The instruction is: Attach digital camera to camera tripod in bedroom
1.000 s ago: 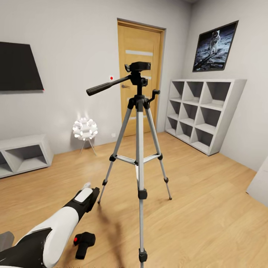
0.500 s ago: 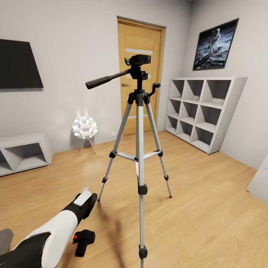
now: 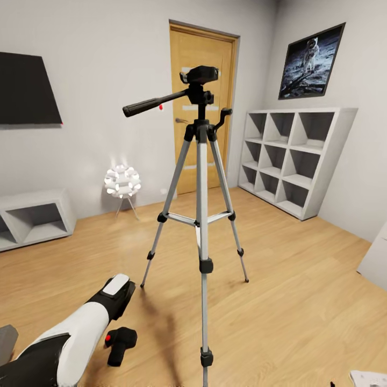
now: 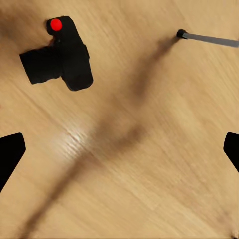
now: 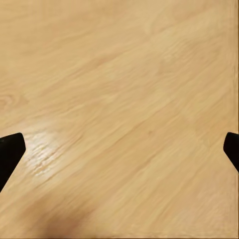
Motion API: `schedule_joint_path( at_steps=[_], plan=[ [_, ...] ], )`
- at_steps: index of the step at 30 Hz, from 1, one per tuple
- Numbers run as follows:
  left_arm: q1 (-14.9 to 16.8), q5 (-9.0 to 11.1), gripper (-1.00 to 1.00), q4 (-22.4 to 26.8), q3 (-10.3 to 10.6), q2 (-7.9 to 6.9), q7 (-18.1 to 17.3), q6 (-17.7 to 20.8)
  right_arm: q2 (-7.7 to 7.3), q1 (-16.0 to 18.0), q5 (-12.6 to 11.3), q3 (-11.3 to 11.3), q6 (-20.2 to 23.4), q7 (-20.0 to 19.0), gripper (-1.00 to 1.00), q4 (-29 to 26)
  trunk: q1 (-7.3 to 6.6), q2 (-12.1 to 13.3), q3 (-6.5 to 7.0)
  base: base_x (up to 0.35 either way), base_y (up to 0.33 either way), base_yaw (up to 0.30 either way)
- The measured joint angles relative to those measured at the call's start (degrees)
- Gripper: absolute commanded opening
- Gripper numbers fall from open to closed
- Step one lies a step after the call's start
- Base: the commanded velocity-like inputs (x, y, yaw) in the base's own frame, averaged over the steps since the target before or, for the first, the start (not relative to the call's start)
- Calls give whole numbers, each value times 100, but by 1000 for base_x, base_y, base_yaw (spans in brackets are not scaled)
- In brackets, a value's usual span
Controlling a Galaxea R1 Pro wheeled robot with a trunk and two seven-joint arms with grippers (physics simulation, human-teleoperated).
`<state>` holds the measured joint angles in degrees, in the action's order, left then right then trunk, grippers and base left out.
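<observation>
Nearest in head view, the left arm (image 3: 80,333), white shell with a black wrist, reaches forward and down over the light wood floor (image 3: 301,290). Left tool (image 4: 119,149) seen from its wrist camera: two black fingertips (image 4: 10,154) at opposite frame edges, spread wide, nothing between them but floor. Digital camera (image 3: 120,344) lies on the floor just beside the forearm, touching neither fingertip; red button (image 3: 108,338) faces up on its left end in head view. Left wrist view gives more: the body (image 4: 74,55) is a dark block with the lens barrel (image 4: 37,64) sticking out sideways along the floor, so the long axis lies flat, not upright. That view also catches one tripod foot (image 4: 181,34) with a silver leg section, well apart from the camera. Right tool (image 5: 119,149), by its wrist view: fingertips spread at the frame edges, bare wood floor between, holding nothing. Next out, the camera tripod (image 3: 201,215) stands upright on three splayed silver legs, long axis vertical, black head (image 3: 200,75) bare on top, pan handle (image 3: 153,103) pointing toward head-view left. Far: flower-shaped lamp (image 3: 123,181), low grey shelf unit (image 3: 32,220), wall TV (image 3: 27,88), wooden door (image 3: 204,107), cube shelving (image 3: 293,161), astronaut picture (image 3: 310,62).
</observation>
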<state>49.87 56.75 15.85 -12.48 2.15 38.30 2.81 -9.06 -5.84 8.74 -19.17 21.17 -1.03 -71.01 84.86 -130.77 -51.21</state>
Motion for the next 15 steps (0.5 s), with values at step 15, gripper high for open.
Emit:
schedule_joint_path(
  at_steps=[15],
  plan=[
    [451, -33, 100, -13, 10, -30, 561, 347, 47, 1644, -678, -166, 3768, -42, 100, -2001, 330, -601, -268, 0, 0, 0]
  ],
)
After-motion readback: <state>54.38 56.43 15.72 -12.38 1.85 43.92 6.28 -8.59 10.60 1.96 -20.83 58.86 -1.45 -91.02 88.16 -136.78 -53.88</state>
